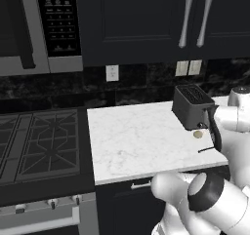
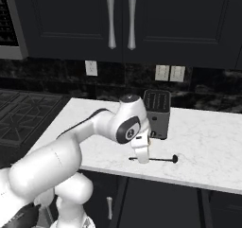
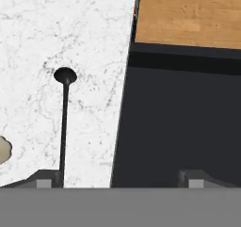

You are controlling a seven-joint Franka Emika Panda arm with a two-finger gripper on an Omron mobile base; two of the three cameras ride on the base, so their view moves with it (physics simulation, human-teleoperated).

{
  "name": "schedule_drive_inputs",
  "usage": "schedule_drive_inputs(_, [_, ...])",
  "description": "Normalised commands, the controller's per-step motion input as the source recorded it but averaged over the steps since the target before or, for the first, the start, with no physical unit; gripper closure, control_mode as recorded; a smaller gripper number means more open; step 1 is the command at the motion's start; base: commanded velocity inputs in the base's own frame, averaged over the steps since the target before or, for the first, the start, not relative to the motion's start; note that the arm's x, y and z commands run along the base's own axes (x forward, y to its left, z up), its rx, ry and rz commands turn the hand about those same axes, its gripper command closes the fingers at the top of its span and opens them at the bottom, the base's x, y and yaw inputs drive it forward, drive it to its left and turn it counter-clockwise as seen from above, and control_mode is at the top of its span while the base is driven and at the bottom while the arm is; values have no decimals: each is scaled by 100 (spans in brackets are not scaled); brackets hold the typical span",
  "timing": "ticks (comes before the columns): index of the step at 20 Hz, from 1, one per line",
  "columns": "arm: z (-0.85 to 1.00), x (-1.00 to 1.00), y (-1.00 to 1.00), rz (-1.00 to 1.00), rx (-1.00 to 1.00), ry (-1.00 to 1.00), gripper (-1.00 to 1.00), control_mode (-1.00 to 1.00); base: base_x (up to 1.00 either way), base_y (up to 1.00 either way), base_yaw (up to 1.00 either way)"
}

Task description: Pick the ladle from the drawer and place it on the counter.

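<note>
The ladle (image 2: 153, 159) lies flat on the white marble counter (image 2: 208, 142) near its front edge, a thin black rod with a small round bowl at its right end. In the left base view the ladle (image 1: 205, 149) shows just in front of the toaster. My gripper (image 2: 142, 160) hangs over the handle end, pointing down. In the hand view the ladle (image 3: 63, 122) runs up from beside the left fingertip (image 3: 44, 182) across the counter (image 3: 94, 33). The gripper (image 3: 120, 180) is open, its fingers wide apart and holding nothing.
A dark toaster (image 2: 157, 113) stands behind the ladle, with a small round tan object (image 1: 197, 134) in front of it. The black gas stovetop (image 1: 39, 141) lies to the left. Dark cabinet fronts (image 3: 179, 117) drop below the counter edge, above the wooden floor (image 3: 188, 14).
</note>
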Motion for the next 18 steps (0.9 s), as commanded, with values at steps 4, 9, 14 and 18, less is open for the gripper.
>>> schedule_drive_inputs(4, [100,-100,14,0,3,0,-100,-100,0,0,0])
schedule_drive_inputs(9, [100,-84,67,5,0,-3,-100,-100,0,0,0])
schedule_drive_inputs(14, [100,-55,69,1,-1,-24,-100,-100,0,0,0])
schedule_drive_inputs(18, [100,-35,72,0,-10,-42,-100,-100,0,0,0])
